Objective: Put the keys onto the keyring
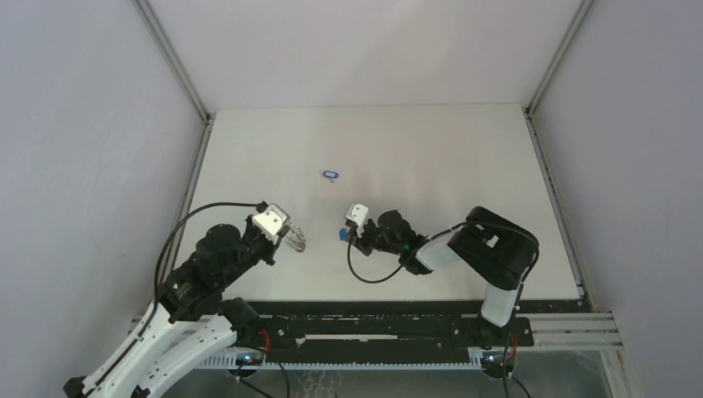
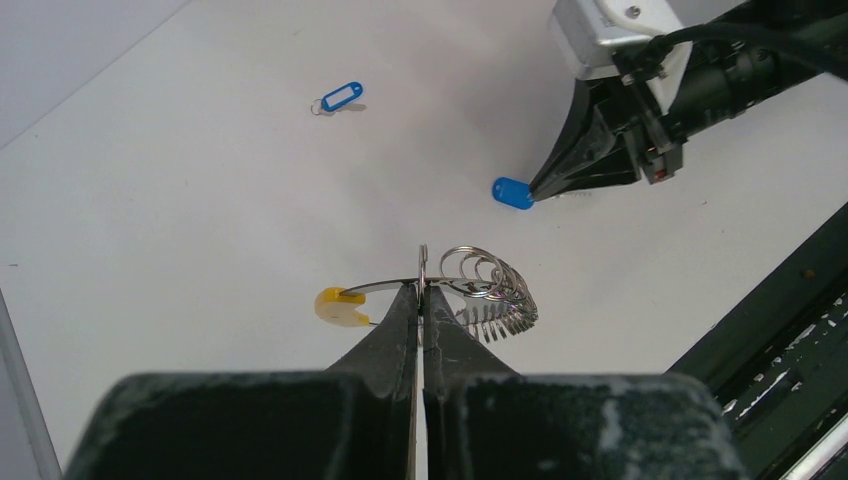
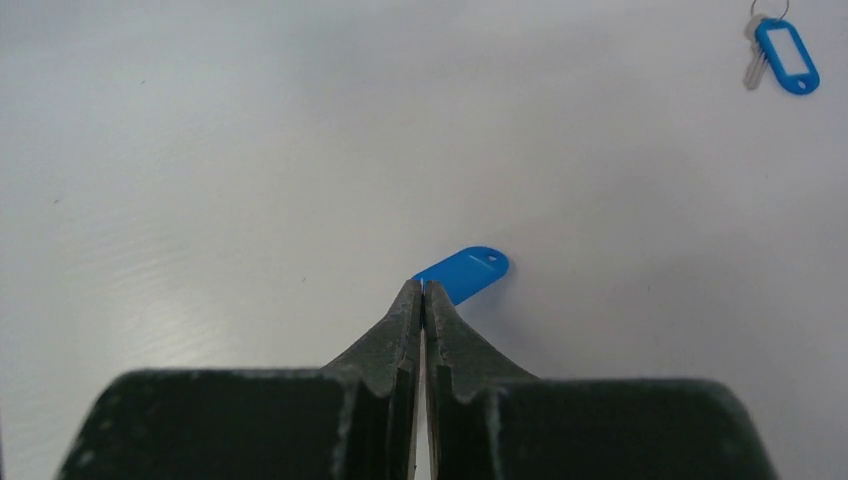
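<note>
My left gripper (image 1: 286, 235) (image 2: 422, 288) is shut on the keyring (image 1: 297, 240) (image 2: 490, 290), pinching its thin silver band. A yellow arc (image 2: 338, 307) sits at the ring's left and a bunch of small silver loops at its right. My right gripper (image 1: 348, 235) (image 3: 423, 285) is shut just above one key's blue tag (image 1: 342, 235) (image 3: 468, 272), which lies on the table; its metal key is hidden. That tag also shows in the left wrist view (image 2: 512, 193). The second key (image 1: 331, 174) (image 2: 340, 97) (image 3: 785, 55) lies flat farther back, label window up.
The white table (image 1: 464, 166) is enclosed by grey walls on the left, back and right. A black rail (image 1: 373, 332) with the arm bases runs along the near edge. The two grippers face each other a short gap apart.
</note>
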You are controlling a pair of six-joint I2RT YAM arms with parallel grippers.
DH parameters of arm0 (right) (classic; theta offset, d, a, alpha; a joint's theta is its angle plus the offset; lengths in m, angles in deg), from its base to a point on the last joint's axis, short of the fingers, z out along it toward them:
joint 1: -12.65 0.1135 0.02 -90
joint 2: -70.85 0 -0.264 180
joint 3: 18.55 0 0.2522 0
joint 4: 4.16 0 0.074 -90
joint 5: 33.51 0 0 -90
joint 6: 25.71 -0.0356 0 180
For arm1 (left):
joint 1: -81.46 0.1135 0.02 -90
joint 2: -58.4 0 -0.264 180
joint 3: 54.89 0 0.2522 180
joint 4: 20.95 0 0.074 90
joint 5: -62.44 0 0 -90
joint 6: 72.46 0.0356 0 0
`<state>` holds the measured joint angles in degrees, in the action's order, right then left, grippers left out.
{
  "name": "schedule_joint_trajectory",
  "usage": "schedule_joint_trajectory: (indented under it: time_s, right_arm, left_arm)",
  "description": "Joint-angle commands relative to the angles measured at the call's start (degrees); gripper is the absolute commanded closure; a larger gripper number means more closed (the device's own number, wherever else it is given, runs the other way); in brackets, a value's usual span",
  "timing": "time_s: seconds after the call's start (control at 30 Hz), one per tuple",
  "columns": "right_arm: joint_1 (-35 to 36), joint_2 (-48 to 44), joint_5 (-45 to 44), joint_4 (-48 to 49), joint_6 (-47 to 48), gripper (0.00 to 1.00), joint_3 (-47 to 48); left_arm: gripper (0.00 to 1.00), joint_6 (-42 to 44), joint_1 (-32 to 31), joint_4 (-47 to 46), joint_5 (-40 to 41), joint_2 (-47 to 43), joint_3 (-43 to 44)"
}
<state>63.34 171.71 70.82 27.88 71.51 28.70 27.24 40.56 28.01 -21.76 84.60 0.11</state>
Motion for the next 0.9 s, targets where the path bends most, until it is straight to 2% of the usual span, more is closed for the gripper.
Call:
schedule_joint_trajectory:
  time_s: [0.0,0.3,0.43,0.5,0.57,0.67,0.77,0.87]
  right_arm:
    - [-0.42,5.34,0.62,10.63,-1.0,1.0,4.42]
    - [-0.86,10.39,1.69,11.11,-1.45,0.98,5.49]
    - [-0.86,9.1,2.51,7.8,-1.51,0.91,5.45]
    - [-0.86,6.86,2.55,5.03,-1.41,0.84,5.45]
    - [-0.99,3.85,2.78,0.63,-1.21,0.75,5.82]
    - [-1.45,-1.23,1.56,-10.97,-1.71,0.64,8.6]
    - [-1.99,-4.67,1.17,-23.13,-1.54,0.59,11.83]
    - [-2.27,-6.47,-0.02,-35.34,-0.78,0.58,16.36]
  left_arm:
    - [1.0,1.04,0.82,-2.5,0.41,-0.38,-0.19]
    - [1.0,1.11,1.26,-2.53,0.14,-0.27,-0.11]
    - [1.0,1.0,1.41,-2.48,-0.12,-0.24,-0.14]
    - [1.0,0.98,1.43,-2.48,0.04,-0.27,-0.11]
    - [1.0,0.88,1.46,-2.54,0.13,-0.47,-0.1]
    - [1.0,0.74,1.53,-2.5,0.5,-0.84,-0.1]
    - [1.0,0.47,1.69,-2.59,1.74,-1.47,-0.1]
    - [1.0,0.3,1.94,-2.58,2.34,-1.87,-0.13]
